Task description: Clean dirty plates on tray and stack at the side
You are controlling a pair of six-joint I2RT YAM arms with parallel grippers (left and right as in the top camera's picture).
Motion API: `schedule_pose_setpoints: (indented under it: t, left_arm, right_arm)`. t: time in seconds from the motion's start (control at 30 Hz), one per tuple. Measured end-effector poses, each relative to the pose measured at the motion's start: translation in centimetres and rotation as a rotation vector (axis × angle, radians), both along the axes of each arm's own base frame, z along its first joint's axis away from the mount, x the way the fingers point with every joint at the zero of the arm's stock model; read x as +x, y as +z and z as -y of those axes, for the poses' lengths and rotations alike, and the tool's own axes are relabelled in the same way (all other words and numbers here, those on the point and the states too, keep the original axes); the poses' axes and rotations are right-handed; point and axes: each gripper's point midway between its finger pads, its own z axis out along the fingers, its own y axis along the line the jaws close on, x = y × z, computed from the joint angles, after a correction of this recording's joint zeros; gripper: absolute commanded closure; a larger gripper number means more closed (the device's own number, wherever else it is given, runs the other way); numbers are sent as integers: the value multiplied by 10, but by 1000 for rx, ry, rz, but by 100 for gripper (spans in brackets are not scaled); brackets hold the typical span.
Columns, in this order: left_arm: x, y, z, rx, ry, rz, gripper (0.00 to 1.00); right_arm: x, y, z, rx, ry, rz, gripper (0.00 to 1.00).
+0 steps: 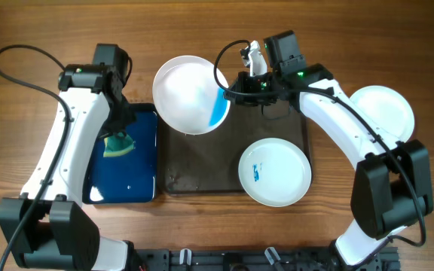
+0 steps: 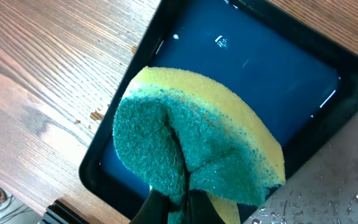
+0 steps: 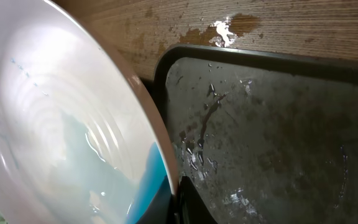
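1. There are three round white plates. The first plate [image 1: 187,90] is held tilted above the far left corner of the tray [image 1: 209,162]. A pool of blue liquid [image 1: 218,111] sits at its lower edge.
2. The right gripper [image 1: 230,94] has its jaws closed on that plate's rim, right beside the blue pool.
3. The second plate [image 1: 277,177] lies flat on the tray's near right corner, with its edge reaching over the rim. It has a small blue smear [image 1: 256,173] on its left side.
4. The third plate [image 1: 386,105] lies flat on the wooden table [image 1: 13,135] to the right of the tray. The right arm partly covers it.
5. There is one large dark brown tray with rounded corners. Its bare floor is speckled with water droplets [image 3: 229,199].
6. One smaller dark blue tray [image 1: 126,181] sits just to the left of the brown tray. Its floor is glossy and looks wet.
7. There is one sponge [image 2: 191,137], yellow with a green scrubbing face. It is folded and hangs over the blue tray.
8. The left gripper [image 1: 116,134] has its jaws closed tight on the sponge.
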Motion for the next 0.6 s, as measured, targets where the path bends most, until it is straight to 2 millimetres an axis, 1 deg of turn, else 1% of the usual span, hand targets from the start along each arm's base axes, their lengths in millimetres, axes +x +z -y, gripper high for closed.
schedule_pose_setpoints:
  t: [0.2, 0.3, 0.47, 0.6]
  left_arm:
    - [0, 0, -1, -1, 3, 0, 96]
    - [0, 0, -1, -3, 3, 0, 96]
    - [2, 0, 0, -4, 3, 10, 96]
    - [7, 0, 0, -5, 0, 30, 96]
  right_arm:
    - [0, 0, 0, -7, 26, 29, 96]
    - [2, 0, 4, -14, 35, 48, 95]
    - [10, -5, 21, -56, 19, 67, 95]
    - [11, -17, 37, -150, 12, 82, 95]
